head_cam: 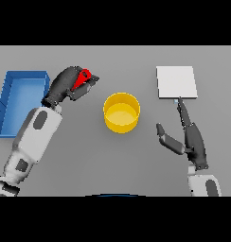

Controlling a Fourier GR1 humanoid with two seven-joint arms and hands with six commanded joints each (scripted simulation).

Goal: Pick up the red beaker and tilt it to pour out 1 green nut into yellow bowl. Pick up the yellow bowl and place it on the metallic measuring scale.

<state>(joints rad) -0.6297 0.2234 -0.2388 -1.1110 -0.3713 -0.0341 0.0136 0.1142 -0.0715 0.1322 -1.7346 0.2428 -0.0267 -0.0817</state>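
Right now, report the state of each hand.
Left hand: shut on the red beaker, left of the yellow bowl.
Right hand: open, fingers straight, holding nothing, below the measuring scale.

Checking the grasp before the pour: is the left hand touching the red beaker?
Touching. The head view shows the left hand with its fingers curled round the red beaker, which is held left of the yellow bowl.
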